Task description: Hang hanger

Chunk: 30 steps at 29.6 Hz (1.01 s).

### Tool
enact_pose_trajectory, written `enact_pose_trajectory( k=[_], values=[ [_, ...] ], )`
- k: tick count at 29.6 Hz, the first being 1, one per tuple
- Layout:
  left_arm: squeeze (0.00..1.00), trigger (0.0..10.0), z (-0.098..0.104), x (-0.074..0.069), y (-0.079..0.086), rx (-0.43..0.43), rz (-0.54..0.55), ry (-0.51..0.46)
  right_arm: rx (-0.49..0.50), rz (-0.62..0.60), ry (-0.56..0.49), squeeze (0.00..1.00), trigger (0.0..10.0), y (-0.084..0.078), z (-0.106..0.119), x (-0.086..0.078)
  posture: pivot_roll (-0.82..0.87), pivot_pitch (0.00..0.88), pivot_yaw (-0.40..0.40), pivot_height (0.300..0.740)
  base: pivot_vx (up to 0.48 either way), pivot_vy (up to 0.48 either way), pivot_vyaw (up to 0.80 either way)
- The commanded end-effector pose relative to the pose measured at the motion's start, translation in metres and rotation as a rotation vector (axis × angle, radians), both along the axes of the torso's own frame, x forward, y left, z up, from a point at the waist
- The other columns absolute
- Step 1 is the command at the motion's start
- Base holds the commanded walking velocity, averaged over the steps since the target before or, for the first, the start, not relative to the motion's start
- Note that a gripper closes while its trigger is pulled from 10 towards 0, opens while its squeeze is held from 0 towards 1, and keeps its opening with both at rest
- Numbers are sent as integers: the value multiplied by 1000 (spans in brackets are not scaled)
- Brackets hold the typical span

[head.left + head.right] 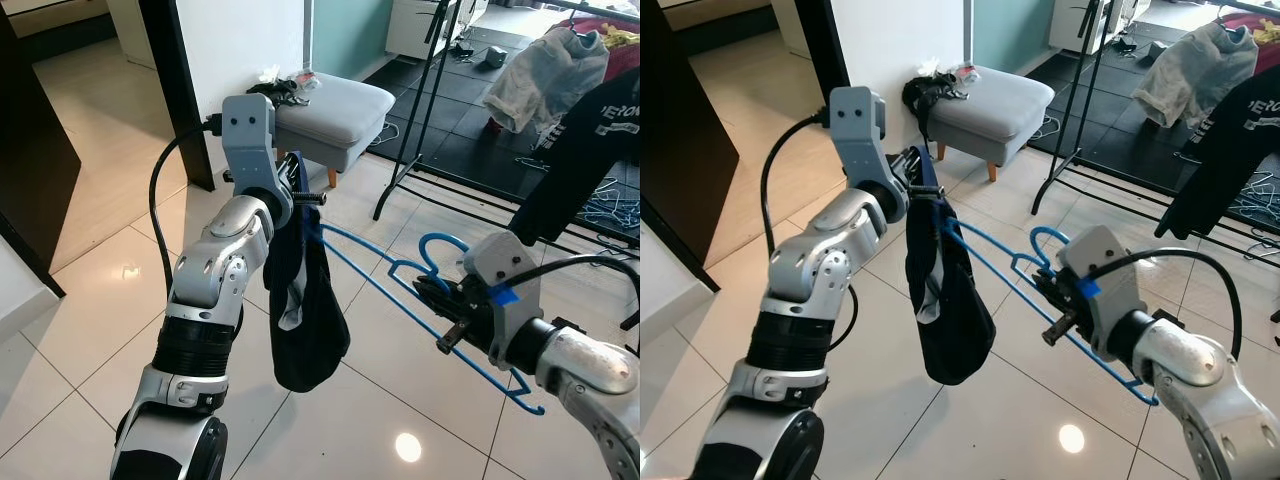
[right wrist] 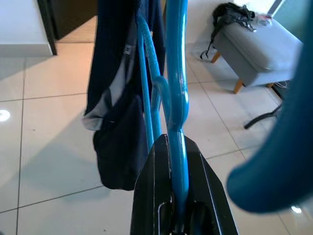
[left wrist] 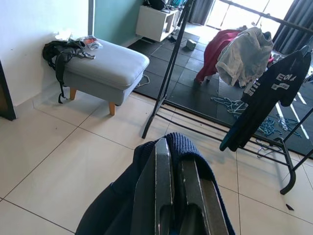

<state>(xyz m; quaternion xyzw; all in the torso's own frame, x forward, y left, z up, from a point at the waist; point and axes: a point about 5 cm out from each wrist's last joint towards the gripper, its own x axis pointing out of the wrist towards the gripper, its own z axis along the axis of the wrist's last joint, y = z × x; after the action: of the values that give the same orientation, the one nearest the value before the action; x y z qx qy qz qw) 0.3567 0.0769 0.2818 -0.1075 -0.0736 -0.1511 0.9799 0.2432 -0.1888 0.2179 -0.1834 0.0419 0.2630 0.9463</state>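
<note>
The blue plastic hanger (image 1: 400,285) is held in mid-air above the glossy white tiled floor (image 1: 100,290), spanning between the two grippers. The right gripper (image 1: 437,298) has its fingers clamped on the hanger at the base of its hook. The left gripper (image 1: 303,196) has its fingers pressed together on the dark navy knitted garment (image 1: 305,310), which hangs limp from them. Behind the left arm, a grey upholstered footstool (image 1: 335,115) with wooden legs stands against the white wall. A black metal clothes rack (image 1: 440,150) stands beyond, with a black printed T-shirt (image 1: 590,150) hanging at its right side.
</note>
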Motion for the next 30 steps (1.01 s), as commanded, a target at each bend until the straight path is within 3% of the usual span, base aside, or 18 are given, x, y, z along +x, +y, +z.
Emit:
enact_pose_trajectory(
  k=[1, 6, 8, 16, 18, 19, 24, 26, 30],
  values=[
    [0, 10000, 14, -5, -4, -21, -24, -47, 0, -13, 1, 0, 10000, 0, -1, 1, -30, 142, 31, 740, 0, 0, 0],
    [0, 10000, 21, -11, -13, -70, -100, -76, 14, -18, -9, 0, 10000, 2, -1, 5, -24, 142, 32, 740, 0, 0, 0],
    [0, 10000, 31, -21, -25, -115, -211, -130, 25, -17, -19, 0, 10000, 5, 0, 9, -21, 143, 30, 740, 0, 0, 0],
    [0, 10000, 31, -21, -25, -115, -211, -130, 25, -17, -19, 0, 10000, 5, 0, 9, -21, 143, 30, 740, 0, 0, 0],
    [0, 10000, 34, -26, -30, -129, -255, -148, 31, -17, -22, 0, 10000, 6, 1, 10, -18, 143, 30, 740, 0, 0, 0],
    [0, 10000, 35, -33, -39, -147, -333, -157, 46, -26, -36, 0, 10000, 8, 4, 14, -22, 145, 30, 740, 0, 0, 0],
    [0, 10000, 36, -36, -43, -187, -397, -143, 59, -44, -53, 0, 10000, 7, 6, 17, -22, 146, 30, 740, 0, 0, 0],
    [0, 10000, 34, -44, -51, -224, -509, -119, 75, -68, -82, 0, 10000, 6, 10, 21, -20, 146, 28, 740, 0, 0, 0],
    [0, 10000, 32, -49, -55, -221, -572, -106, 81, -90, -102, 0, 10000, 5, 13, 24, -20, 146, 28, 740, 0, 0, 0]
  ],
)
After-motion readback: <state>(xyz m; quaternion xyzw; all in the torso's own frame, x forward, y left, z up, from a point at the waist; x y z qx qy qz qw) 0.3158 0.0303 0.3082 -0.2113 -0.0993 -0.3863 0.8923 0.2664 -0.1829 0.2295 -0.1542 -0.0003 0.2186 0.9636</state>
